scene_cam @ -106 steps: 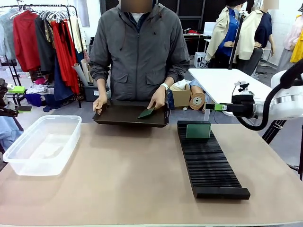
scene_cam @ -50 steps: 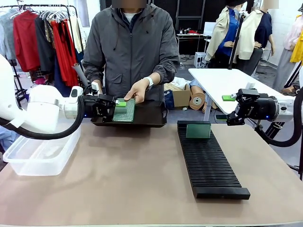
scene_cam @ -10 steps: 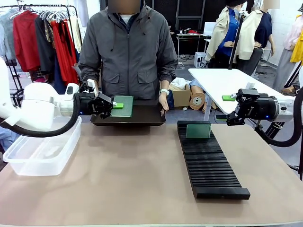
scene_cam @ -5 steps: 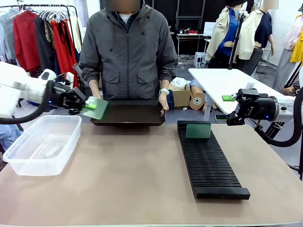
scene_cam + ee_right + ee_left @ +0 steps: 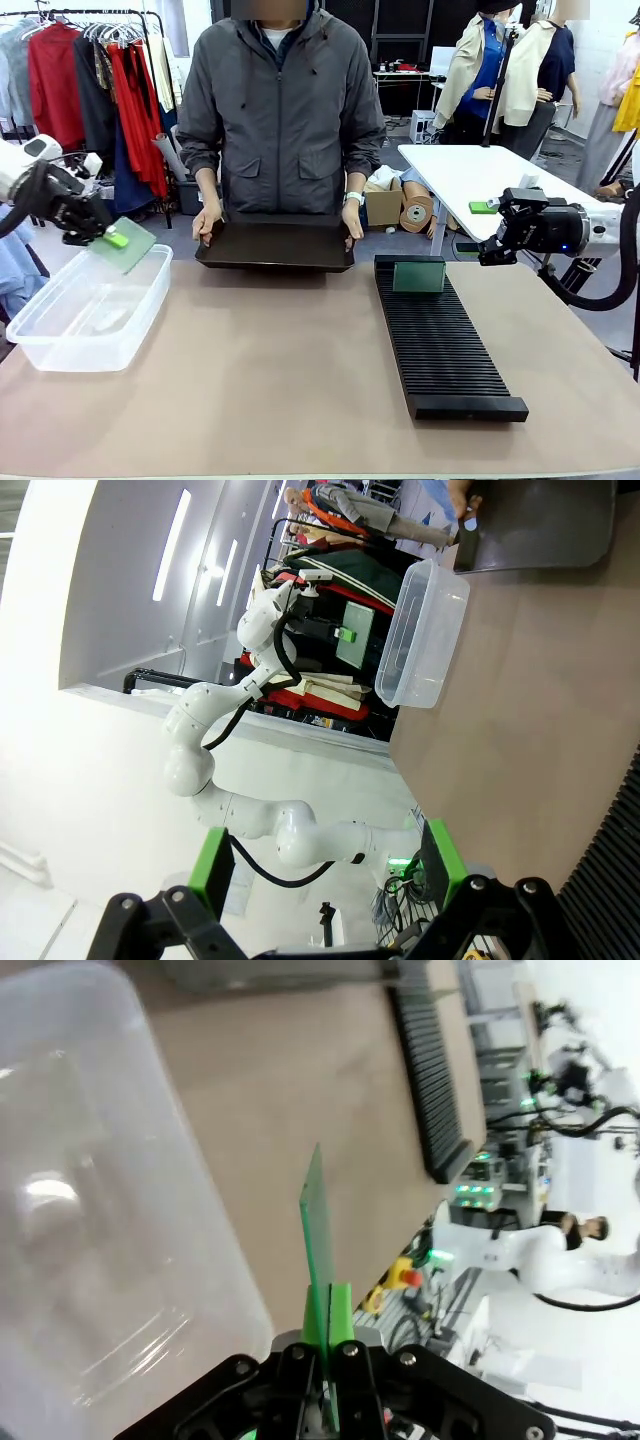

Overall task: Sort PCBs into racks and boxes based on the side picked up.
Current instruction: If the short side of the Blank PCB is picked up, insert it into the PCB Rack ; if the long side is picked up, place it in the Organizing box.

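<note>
Left end effector (image 5: 112,238) clamped on thin pale-green PCB (image 5: 126,247), board tilted above far rim of clear plastic tub (image 5: 60,345); tub directly below. Right end effector (image 5: 489,232) apart, idle beyond slotted black rack (image 5: 445,350).

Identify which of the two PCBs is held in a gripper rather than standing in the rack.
The PCB pinched in the left gripper above the clear tub; the other stands upright at the black rack's far end.
</note>
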Tool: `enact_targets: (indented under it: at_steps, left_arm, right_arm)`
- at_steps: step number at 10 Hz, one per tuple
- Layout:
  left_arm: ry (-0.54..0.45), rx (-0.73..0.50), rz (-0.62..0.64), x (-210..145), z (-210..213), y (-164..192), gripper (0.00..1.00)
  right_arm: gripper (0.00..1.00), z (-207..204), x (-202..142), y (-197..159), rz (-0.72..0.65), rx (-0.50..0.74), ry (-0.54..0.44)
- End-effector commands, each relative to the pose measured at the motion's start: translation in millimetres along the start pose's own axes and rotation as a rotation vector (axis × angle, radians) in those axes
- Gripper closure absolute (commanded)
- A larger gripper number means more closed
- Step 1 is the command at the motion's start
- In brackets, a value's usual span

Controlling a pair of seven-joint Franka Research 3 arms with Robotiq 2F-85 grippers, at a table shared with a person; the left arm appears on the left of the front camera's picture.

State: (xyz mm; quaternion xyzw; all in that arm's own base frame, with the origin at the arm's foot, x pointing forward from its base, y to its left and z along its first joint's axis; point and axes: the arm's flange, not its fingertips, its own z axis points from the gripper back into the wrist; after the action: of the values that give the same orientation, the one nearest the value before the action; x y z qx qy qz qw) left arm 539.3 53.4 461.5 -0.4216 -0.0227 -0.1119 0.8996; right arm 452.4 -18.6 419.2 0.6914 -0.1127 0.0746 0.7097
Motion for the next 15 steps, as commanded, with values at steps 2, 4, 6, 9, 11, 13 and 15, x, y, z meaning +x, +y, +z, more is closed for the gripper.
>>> enact_targets:
  at_steps: [2,4,6,9,11,13,15]
  left_arm:
    - [0.026,0.282,0.011,-11.1,11.4,-19.0,1.0]
    - [0.001,0.372,0.032,-14.7,3.9,-18.8,1.0]
    - [0.02,0.447,0.063,-10.9,-14.4,-5.8,1.0]
    - [0.002,0.386,0.082,-4.3,-30.4,14.5,1.0]
    - [-0.023,0.346,0.084,2.5,-45.4,35.6,1.0]
    - [-0.067,0.397,0.068,8.9,-59.5,55.4,1.0]
    - [-0.055,0.346,0.053,12.5,-69.3,66.1,1.0]
  right_arm:
    - [0.0,0.3,0.9,0.3,0.02,-0.001,0.0]
    - [0.0,0.3,0.9,0.3,0.02,-0.001,0.0]
    - [0.0,0.3,0.9,0.3,0.02,-0.001,0.0]
    - [0.0,0.3,0.9,0.3,0.02,-0.001,0.0]
    - [0.0,0.3,0.9,0.3,0.02,-0.001,0.0]
    - [0.0,0.3,0.9,0.3,0.02,-0.001,0.0]
    - [0.0,0.3,0.9,0.3,0.02,-0.001,0.0]
